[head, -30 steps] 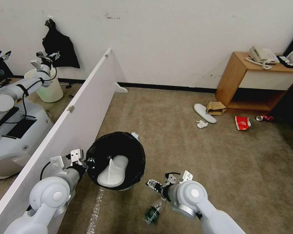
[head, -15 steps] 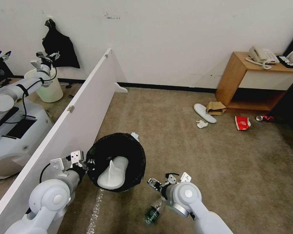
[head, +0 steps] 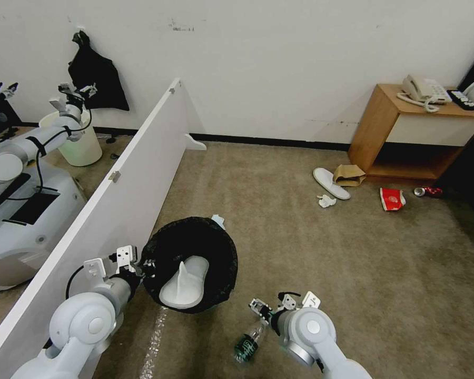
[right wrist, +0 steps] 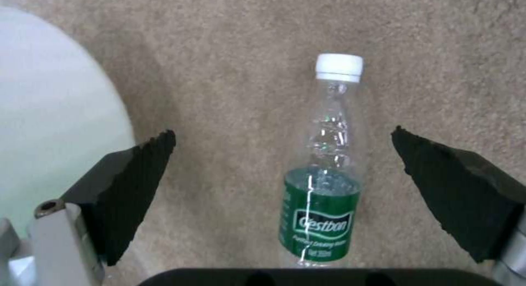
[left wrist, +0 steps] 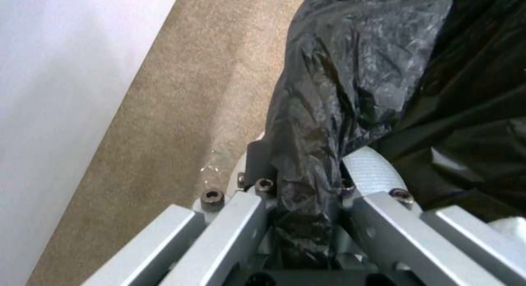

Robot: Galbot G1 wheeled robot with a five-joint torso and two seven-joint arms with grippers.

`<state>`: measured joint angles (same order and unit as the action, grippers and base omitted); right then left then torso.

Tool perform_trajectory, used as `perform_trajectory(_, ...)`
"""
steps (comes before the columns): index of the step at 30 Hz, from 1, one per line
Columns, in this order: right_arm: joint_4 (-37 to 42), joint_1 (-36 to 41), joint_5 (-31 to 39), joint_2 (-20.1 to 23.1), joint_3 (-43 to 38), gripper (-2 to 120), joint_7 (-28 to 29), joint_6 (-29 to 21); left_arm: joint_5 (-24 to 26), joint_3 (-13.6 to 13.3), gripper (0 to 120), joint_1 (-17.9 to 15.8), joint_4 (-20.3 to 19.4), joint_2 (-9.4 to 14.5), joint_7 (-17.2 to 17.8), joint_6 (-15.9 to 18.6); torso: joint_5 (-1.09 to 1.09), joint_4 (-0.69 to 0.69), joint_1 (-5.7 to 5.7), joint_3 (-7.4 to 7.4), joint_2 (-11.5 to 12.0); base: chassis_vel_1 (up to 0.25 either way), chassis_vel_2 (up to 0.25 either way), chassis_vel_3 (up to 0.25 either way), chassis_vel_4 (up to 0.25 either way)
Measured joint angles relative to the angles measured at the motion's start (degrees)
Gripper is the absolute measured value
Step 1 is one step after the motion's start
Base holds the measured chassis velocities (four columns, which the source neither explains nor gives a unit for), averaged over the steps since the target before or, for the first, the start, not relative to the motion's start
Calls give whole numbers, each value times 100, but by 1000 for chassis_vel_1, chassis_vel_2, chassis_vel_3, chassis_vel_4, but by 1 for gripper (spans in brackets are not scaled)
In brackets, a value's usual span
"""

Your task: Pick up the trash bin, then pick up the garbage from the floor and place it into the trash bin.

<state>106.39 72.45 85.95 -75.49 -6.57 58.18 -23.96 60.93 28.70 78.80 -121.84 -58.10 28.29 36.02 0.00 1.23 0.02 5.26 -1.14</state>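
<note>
My left arm reaches forward and low, elbow bent near my body, and my left gripper [left wrist: 307, 195] is clamped on the bag-covered rim of the trash bin [head: 190, 263], black plastic bunched between its fingers [left wrist: 372, 175]. The bin hangs just ahead of that gripper, tilted a little, with a white slipper [head: 184, 281] lying inside it. Just beyond the left gripper's outer side runs a white partition board [head: 126, 195].

My right arm is folded low in front of me, wrist turned downward, and my right gripper [right wrist: 285, 175] hovers over the carpet with its dark pads [right wrist: 137, 183] spread wide apart. Between them, below the gripper, lies a clear bottle [right wrist: 323, 175] with a green label and white cap, touching neither pad.

Well ahead of the right gripper, near a wooden bedside shelf [head: 384, 131], lie another slipper [head: 329, 181], a brown paper bag [head: 348, 173], a crumpled tissue [head: 326, 200], a red cup [head: 392, 199] and a red can [head: 429, 191]
</note>
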Motion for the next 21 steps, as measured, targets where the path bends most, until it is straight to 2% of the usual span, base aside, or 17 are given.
perform_trajectory(9, -196, 3, -133, -26, -48, 100, -65, 6, -34, 9, 2, 37, 0, 3, -36, -13, 0, 0, 0, 0, 0, 0, 0, 0, 0)
perform_trajectory(21, -835, -13, -550, -227, -90, 100, -272, 28, -112, -70, 2, 65, 0, -3, -59, -36, 0, 0, 0, 0, 0, 0, 0, 0, 0)
